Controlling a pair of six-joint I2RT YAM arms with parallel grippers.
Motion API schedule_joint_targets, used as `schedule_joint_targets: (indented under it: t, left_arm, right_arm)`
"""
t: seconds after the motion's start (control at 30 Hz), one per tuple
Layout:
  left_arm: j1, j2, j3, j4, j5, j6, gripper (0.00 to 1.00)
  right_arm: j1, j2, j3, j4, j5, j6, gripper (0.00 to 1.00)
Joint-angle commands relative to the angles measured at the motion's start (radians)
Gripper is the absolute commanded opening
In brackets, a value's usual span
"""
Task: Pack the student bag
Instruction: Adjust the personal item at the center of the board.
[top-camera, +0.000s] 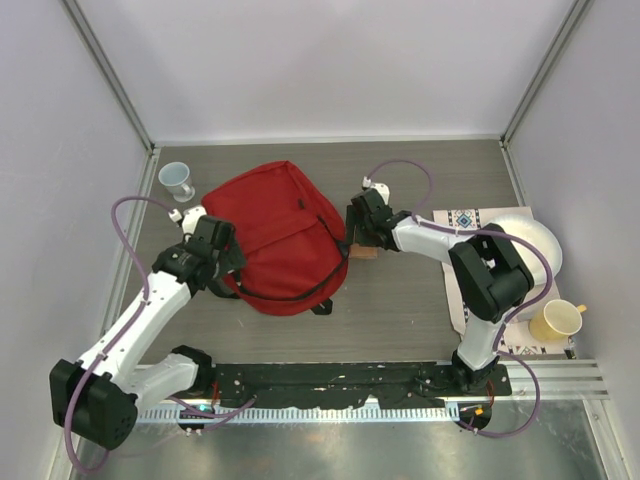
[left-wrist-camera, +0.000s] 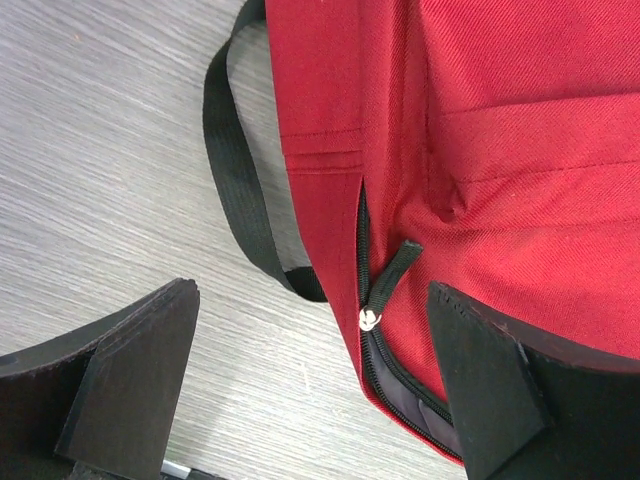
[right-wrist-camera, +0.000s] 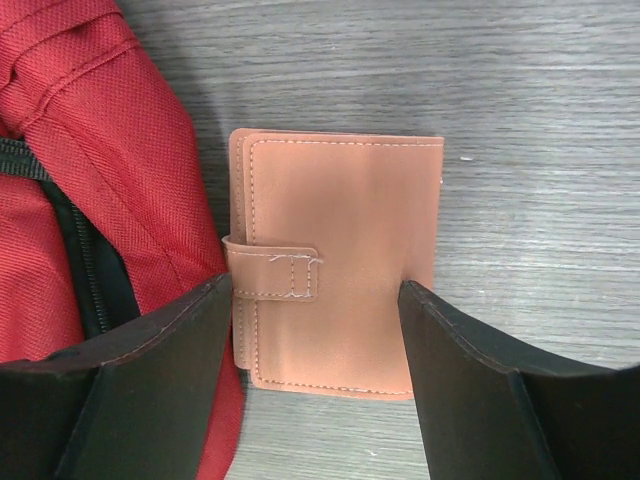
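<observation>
The student bag (top-camera: 275, 235), a large red fabric backpack with black zips and black straps, lies flat on the table left of centre, between the two arms. We judge the step to be early: getting the bag open and bringing the first item to it. The left gripper (left-wrist-camera: 312, 365) hangs over the bag's near-left edge with its jaws wide and nothing in them. The black zip pull tab (left-wrist-camera: 388, 282) sits between the fingers, nearer the right one, and touches neither. Below the tab the zip gapes a little and shows dark lining; above it the teeth are closed. A black webbing strap (left-wrist-camera: 235, 185) loops out onto the table beside it. The right gripper (right-wrist-camera: 318, 345) straddles a flat tan leather wallet with a snap strap (right-wrist-camera: 340, 240), which lies on the table just beside the bag's right edge. The jaws stand apart at roughly the wallet's width, and we cannot tell whether the pads bear on it. Next, as we read it, the left gripper should close on the tab and draw the zip further open. The wallet needs a firm pinch across its edges before lifting. The surface is a grey wood-grain table (top-camera: 400, 310) inside white walls with metal corner posts. Close to the bag's far-left corner stands a small white cup; well apart from the bag stand a white plate (top-camera: 535, 245) on a patterned mat (top-camera: 465, 220) and a yellow cup (top-camera: 557, 320).
</observation>
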Motion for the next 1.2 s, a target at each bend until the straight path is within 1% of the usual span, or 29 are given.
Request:
schedule_joint_targets:
  t: [0.0,0.17,0.27,0.4,0.47,0.5,0.53,0.6,0.63,0.7,0.73,0.77,0.8,0.83,0.9,0.93,0.97,1.0,1.03,1.1,1.13,1.17]
  left_arm:
    - [0.027,-0.009,-0.027,0.087,0.086,-0.014,1.0]
    - [0.028,0.014,-0.043,0.133,0.127,-0.014,1.0]
    - [0.03,0.028,-0.052,0.156,0.146,-0.015,1.0]
    - [0.03,0.04,-0.061,0.183,0.153,-0.014,1.0]
    - [0.03,0.046,-0.067,0.193,0.152,-0.012,1.0]
    - [0.032,0.045,-0.07,0.208,0.155,-0.011,1.0]
    - [0.03,0.046,-0.073,0.217,0.158,-0.005,1.0]
    - [0.033,0.051,-0.084,0.237,0.161,-0.001,1.0]
    - [0.035,0.054,-0.09,0.26,0.163,0.006,1.0]
    - [0.047,0.072,-0.101,0.285,0.169,0.012,0.94]
    - [0.053,0.078,-0.104,0.292,0.172,0.014,0.91]
    - [0.061,0.086,-0.11,0.3,0.181,0.014,0.82]
    - [0.073,0.094,-0.115,0.317,0.196,0.014,0.79]
    - [0.081,0.095,-0.123,0.321,0.201,0.015,0.75]
    - [0.093,0.092,-0.132,0.337,0.206,0.014,0.71]
    - [0.097,0.089,-0.144,0.344,0.21,0.014,0.66]
    - [0.108,0.086,-0.152,0.36,0.216,0.014,0.64]
    - [0.113,0.086,-0.156,0.366,0.227,0.009,0.62]
    - [0.116,0.086,-0.164,0.369,0.23,0.006,0.56]
    - [0.119,0.086,-0.175,0.383,0.236,0.003,0.5]
    - [0.119,0.088,-0.179,0.386,0.245,0.003,0.43]
    - [0.119,0.088,-0.181,0.39,0.247,0.005,0.39]
  right_arm:
    - [0.001,0.011,0.005,-0.042,0.104,-0.05,0.73]
    - [-0.006,0.004,-0.012,-0.08,0.22,-0.067,0.76]
    - [-0.025,-0.012,-0.021,-0.096,0.255,-0.081,0.76]
    - [-0.032,-0.07,-0.02,-0.126,0.303,-0.098,0.77]
    - [-0.032,-0.14,-0.024,-0.126,0.274,-0.105,0.77]
    - [-0.031,-0.169,-0.027,-0.128,0.224,-0.101,0.77]
    - [-0.032,-0.235,-0.032,-0.125,0.192,-0.09,0.77]
    - [-0.032,-0.298,-0.063,-0.1,0.104,-0.046,0.77]
    - [-0.032,-0.326,-0.079,-0.088,0.01,-0.027,0.77]
    - [-0.029,-0.394,-0.133,-0.053,-0.074,0.035,0.77]
    - [-0.023,-0.407,-0.151,-0.04,-0.152,0.056,0.77]
    - [-0.019,-0.432,-0.185,-0.034,-0.181,0.079,0.77]
    - [-0.01,-0.441,-0.204,-0.014,-0.207,0.12,0.77]
    - [-0.003,-0.45,-0.243,-0.002,-0.279,0.149,0.77]
    - [0.006,-0.476,-0.288,0.053,-0.333,0.233,0.77]
    - [0.007,-0.486,-0.344,0.087,-0.387,0.261,0.77]
    - [0.012,-0.498,-0.371,0.157,-0.407,0.292,0.77]
    - [0.014,-0.501,-0.397,0.192,-0.428,0.357,0.77]
    - [0.018,-0.498,-0.438,0.241,-0.445,0.382,0.77]
    - [0.035,-0.481,-0.454,0.294,-0.459,0.43,0.77]
    - [0.04,-0.471,-0.457,0.306,-0.461,0.441,0.77]
    - [0.041,-0.461,-0.457,0.329,-0.473,0.451,0.77]
